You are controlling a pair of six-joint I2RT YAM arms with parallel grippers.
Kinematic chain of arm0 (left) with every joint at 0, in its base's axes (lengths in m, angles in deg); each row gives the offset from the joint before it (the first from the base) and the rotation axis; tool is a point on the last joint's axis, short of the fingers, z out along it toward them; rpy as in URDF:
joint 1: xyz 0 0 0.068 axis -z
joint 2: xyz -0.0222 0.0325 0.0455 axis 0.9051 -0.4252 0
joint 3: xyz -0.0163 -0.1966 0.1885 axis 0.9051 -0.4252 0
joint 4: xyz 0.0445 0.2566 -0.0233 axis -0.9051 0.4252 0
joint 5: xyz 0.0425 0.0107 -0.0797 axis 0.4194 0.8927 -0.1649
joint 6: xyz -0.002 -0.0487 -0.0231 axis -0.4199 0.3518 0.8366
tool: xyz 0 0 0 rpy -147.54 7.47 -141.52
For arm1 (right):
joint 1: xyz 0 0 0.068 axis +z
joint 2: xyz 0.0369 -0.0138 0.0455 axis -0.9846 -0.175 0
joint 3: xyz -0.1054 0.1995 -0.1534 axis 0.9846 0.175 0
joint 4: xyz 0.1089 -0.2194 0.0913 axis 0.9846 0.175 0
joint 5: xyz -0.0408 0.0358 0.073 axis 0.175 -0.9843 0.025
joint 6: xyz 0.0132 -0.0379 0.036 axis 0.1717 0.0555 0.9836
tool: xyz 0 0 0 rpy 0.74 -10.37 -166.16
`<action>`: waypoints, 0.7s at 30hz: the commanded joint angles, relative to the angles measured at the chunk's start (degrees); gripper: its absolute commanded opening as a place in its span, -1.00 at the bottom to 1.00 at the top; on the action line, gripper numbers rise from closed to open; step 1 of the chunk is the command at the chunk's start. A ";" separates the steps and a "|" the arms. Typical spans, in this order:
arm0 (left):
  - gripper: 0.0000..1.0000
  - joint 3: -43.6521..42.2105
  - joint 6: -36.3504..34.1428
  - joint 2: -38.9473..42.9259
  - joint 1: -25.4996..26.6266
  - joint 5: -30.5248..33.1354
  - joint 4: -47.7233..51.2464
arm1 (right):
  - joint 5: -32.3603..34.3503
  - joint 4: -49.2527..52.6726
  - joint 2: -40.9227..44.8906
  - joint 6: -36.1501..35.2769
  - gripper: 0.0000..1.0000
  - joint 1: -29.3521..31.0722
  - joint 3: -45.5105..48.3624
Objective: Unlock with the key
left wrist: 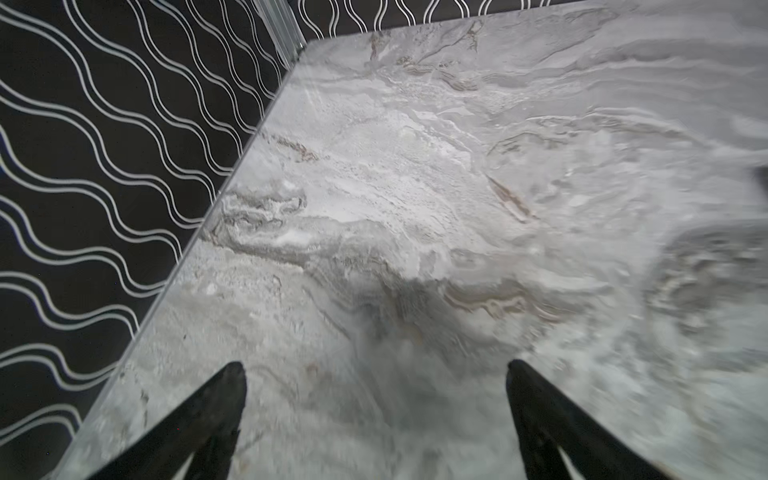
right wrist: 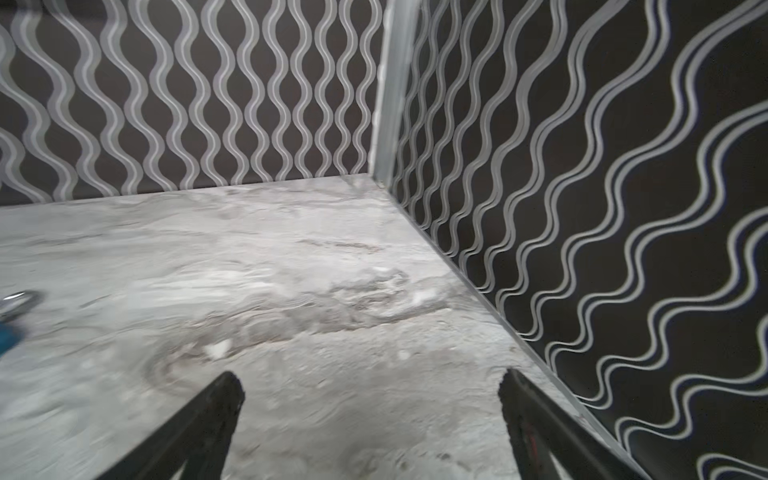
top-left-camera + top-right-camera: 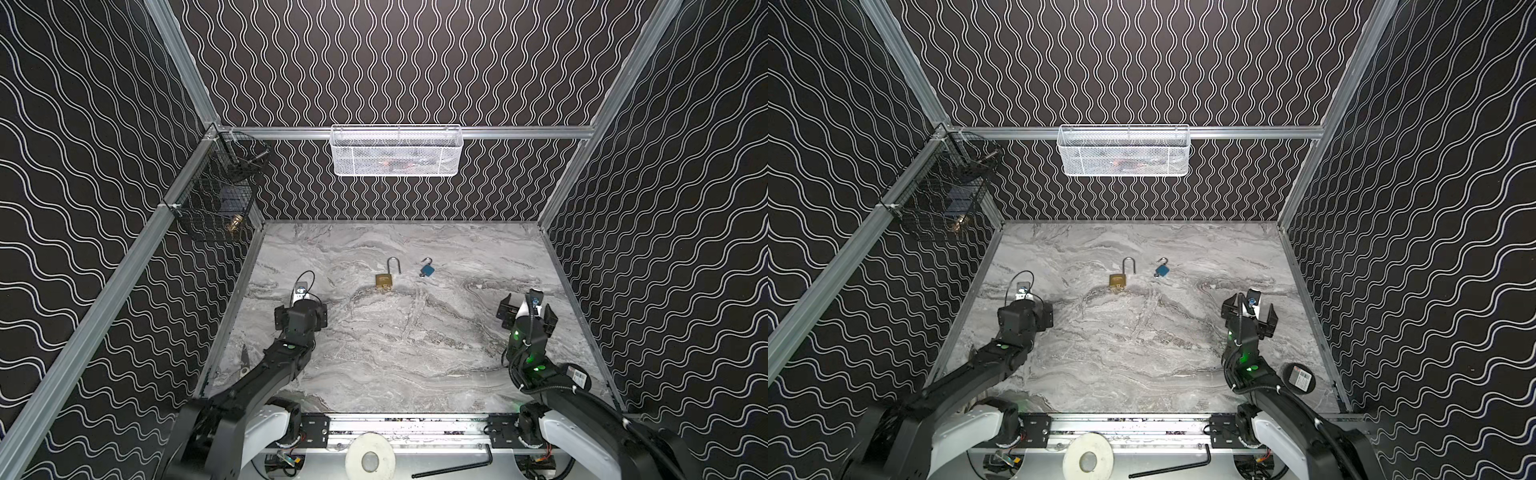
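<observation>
The left gripper [image 1: 374, 372] has its jaws spread wide with nothing between them. A sweep from there toward the brass padlock [image 3: 384, 281] could shove the loose body across the marble table [image 3: 415, 357] instead of pinning it, since nothing anchors it. The padlock's shackle [image 3: 394, 266] looks swung free at one end, so a knock there could spin the body and turn the keyway away. Just right of the padlock lies a small blue piece [image 3: 427, 271] with a silver loop. I take it for a second padlock, though it is too small to be sure. Lying flat, it could skid or slip out of a pinch from above. The right gripper [image 2: 370, 380] is likewise wide apart and empty.

The left gripper hangs well to the left of the padlock and nearer the robot's base. The blue piece sits near the padlock's right side, not touching it. The right gripper stands well to the padlock's right, also nearer the base. The blue piece shows only at the edge of the right wrist view, blurred.
</observation>
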 commanded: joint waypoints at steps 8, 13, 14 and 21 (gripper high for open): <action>0.97 3.58 -18.78 -22.70 -0.94 1.75 -36.30 | -25.14 -42.28 -26.19 2.27 0.98 -13.08 3.22; 0.97 -4.74 -8.61 -13.71 -2.80 -11.50 -40.41 | -31.32 -56.20 -37.07 0.01 0.98 -13.66 4.59; 0.97 -5.82 -9.54 -13.99 -3.39 -15.45 -42.36 | -32.01 -51.37 -34.68 0.69 0.98 -13.75 4.23; 0.98 -2.73 -6.02 -28.13 -8.36 -16.82 -49.86 | -30.93 -33.39 -34.44 1.19 0.98 -13.93 -5.15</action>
